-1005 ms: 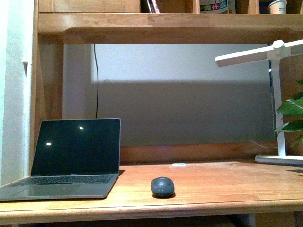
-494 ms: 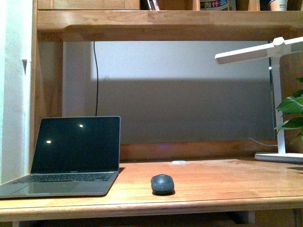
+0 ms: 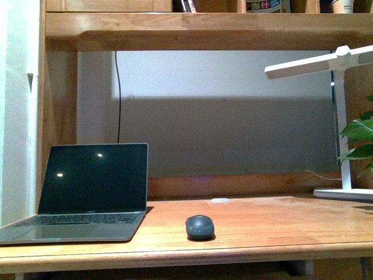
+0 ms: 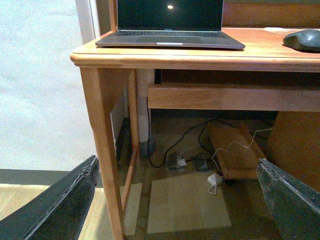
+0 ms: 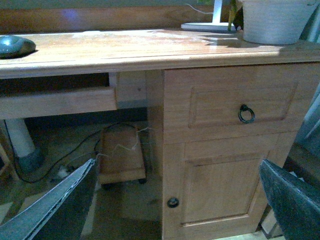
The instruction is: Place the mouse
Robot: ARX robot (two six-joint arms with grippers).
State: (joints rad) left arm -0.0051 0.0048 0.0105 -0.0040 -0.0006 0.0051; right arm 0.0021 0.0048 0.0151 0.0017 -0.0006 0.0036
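Observation:
The mouse (image 3: 200, 226), small, dark grey and domed, sits on the wooden desk (image 3: 280, 227) near its front edge, right of the open laptop (image 3: 87, 195). It also shows in the left wrist view (image 4: 303, 40) and the right wrist view (image 5: 16, 46). Neither arm shows in the front view. My left gripper (image 4: 177, 200) is open and empty, held low in front of the desk's left leg. My right gripper (image 5: 177, 200) is open and empty, held low in front of the desk's cupboard door.
A small flat white disc (image 3: 220, 200) lies behind the mouse. A white desk lamp (image 3: 341, 116) and a leafy plant (image 3: 358, 140) stand at the right. A white pot (image 5: 275, 20) sits on the desk's right end. Cables and a wheeled wooden stand (image 5: 120, 157) lie under the desk.
The front view has shifted slightly, so the desk and shelf sit a little higher in the picture than in the earliest view. The mouse has not moved on the desk.

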